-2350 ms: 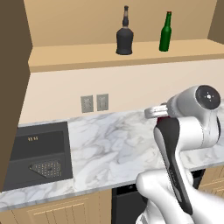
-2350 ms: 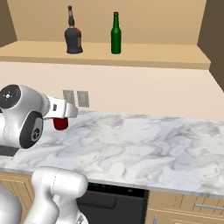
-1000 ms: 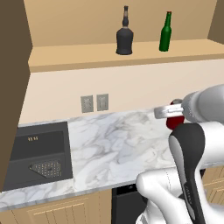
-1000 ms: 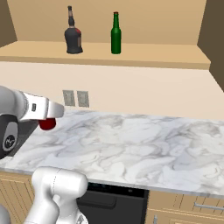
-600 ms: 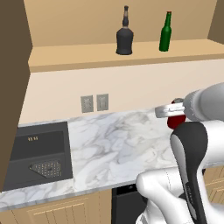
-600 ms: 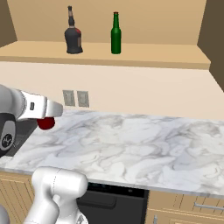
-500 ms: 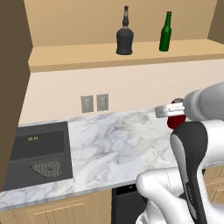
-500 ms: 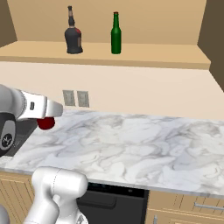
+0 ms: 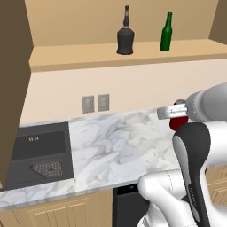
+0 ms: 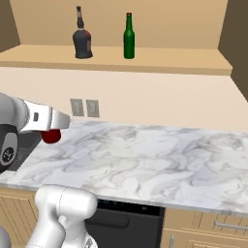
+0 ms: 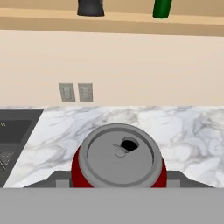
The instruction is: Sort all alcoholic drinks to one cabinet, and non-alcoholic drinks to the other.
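Short red can (image 11: 119, 159), silver top, apparently in the claw (image 9: 177, 116).

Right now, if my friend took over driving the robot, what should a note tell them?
Gripper: closed on the red can, held above the counter.
Black bottle and green bottle: both upright, apart, on the shelf of the open cabinet above the counter.
Done: both alcoholic drinks share one cabinet; can picked up.
Left: put the can in the other cabinet.
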Motion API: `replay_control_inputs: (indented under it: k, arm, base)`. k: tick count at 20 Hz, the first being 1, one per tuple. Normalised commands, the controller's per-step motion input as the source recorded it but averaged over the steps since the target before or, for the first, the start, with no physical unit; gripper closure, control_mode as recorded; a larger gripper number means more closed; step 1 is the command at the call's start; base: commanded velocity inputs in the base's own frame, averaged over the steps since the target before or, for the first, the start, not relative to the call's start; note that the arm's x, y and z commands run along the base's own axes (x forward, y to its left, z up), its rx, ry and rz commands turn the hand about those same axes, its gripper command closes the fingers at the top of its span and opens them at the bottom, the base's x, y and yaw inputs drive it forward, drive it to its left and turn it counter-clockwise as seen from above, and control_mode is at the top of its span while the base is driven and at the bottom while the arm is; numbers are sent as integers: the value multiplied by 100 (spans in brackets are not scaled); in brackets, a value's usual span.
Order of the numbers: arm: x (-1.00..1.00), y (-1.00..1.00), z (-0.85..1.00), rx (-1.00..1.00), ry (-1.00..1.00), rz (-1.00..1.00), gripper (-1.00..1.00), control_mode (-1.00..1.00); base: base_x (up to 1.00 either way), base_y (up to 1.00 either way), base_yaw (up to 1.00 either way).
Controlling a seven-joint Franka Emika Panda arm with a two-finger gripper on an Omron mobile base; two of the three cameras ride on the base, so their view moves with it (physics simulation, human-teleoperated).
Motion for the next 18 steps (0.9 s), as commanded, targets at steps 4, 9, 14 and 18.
replay_control_inputs:
  k: [4, 9, 14, 18]
  arm:
    - [0, 0, 0, 0, 0, 0, 100, 100]
    - [0, 0, 0, 0, 0, 0, 100, 100]
    - [0, 0, 0, 0, 0, 0, 100, 100]
    - [0, 0, 0, 0, 0, 0, 100, 100]
  base:
    - [-43, 0, 0]
    - [-44, 0, 0]
    - [-44, 0, 0]
    - [-46, 0, 0]
